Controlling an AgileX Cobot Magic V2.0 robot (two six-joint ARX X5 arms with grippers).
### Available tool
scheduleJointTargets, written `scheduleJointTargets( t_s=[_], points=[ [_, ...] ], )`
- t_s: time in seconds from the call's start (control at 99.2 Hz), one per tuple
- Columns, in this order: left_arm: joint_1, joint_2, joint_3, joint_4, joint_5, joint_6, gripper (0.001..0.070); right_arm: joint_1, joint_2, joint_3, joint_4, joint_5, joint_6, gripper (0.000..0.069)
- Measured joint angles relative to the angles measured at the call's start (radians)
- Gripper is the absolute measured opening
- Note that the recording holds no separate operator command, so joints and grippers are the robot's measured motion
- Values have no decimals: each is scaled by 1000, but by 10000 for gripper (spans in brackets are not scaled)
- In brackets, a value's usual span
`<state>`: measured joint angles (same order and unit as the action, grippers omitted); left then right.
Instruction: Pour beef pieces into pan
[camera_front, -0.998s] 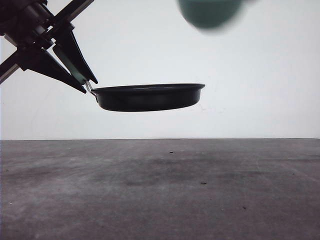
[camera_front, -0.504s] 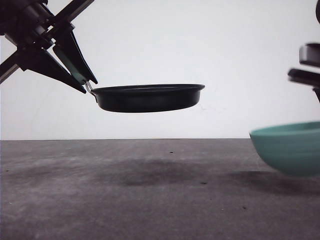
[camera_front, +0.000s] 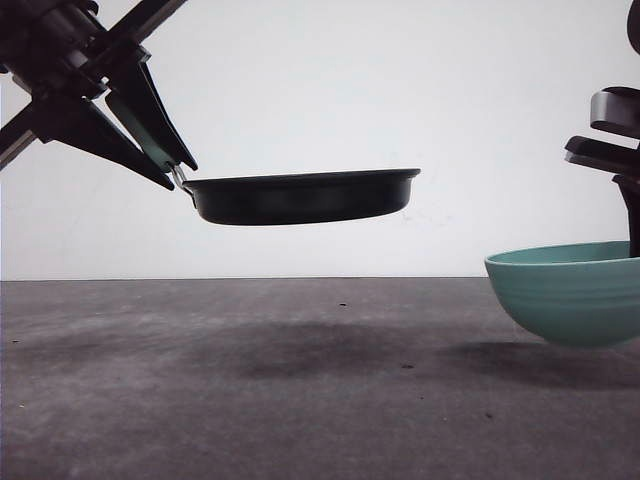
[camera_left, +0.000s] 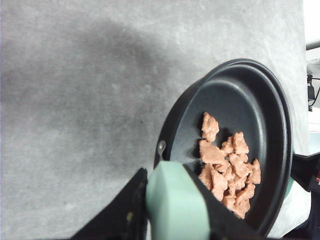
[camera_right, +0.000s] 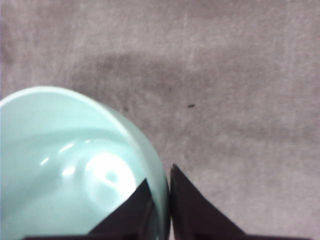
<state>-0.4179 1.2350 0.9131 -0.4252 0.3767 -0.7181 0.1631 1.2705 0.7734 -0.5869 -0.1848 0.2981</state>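
Observation:
The black pan (camera_front: 300, 195) hangs level in the air at the left, well above the grey table. My left gripper (camera_front: 180, 165) is shut on its mint-green handle (camera_left: 177, 205). In the left wrist view the beef pieces (camera_left: 227, 167) lie heaped inside the pan (camera_left: 240, 105), on the side near the handle. My right gripper (camera_right: 162, 182) is shut on the rim of the teal bowl (camera_right: 75, 165), one finger inside and one outside. The bowl (camera_front: 570, 290) sits upright at the right edge, low over the table, and its inside looks bare.
The grey table (camera_front: 300, 400) spreads under both arms with small dark specks on it. A white wall stands behind. The right arm's dark links (camera_front: 610, 130) rise above the bowl at the right edge.
The teal bowl came down from the top of the front view to low at the right, then shifted slightly left. The pan nudged a little to the right.

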Motion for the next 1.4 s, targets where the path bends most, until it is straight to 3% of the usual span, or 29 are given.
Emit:
scheduleJointTargets(
  t_s=[0.383,0.444,0.565,0.625,0.736,0.867,0.968,1.079,1.14,1.251,1.402],
  points=[
    [-13,0,0,-5,0,11,58,79,57,0,-27,-2,47,29],
    [-13,0,0,-13,0,20,58,77,63,0,-29,6,48,91],
    [-13,0,0,-25,0,45,58,72,64,0,-21,31,48,325],
    [-13,0,0,-25,0,48,58,71,64,0,-10,32,48,408],
    [-14,0,0,-23,0,57,58,63,64,18,-39,47,33,451],
    [-15,0,0,-20,-21,72,58,42,63,112,-142,159,-14,460],
    [-14,9,0,-16,-43,75,58,26,41,204,-222,242,-45,428],
    [-15,57,0,2,-43,75,58,21,-28,259,-251,249,-85,148],
    [-16,95,0,11,-43,75,58,33,-80,259,-238,234,-101,69],
    [-16,162,0,42,-43,74,58,64,-162,259,-196,203,-110,26],
    [-16,246,0,63,-39,72,58,110,-249,259,-221,177,-108,17]
  ],
)
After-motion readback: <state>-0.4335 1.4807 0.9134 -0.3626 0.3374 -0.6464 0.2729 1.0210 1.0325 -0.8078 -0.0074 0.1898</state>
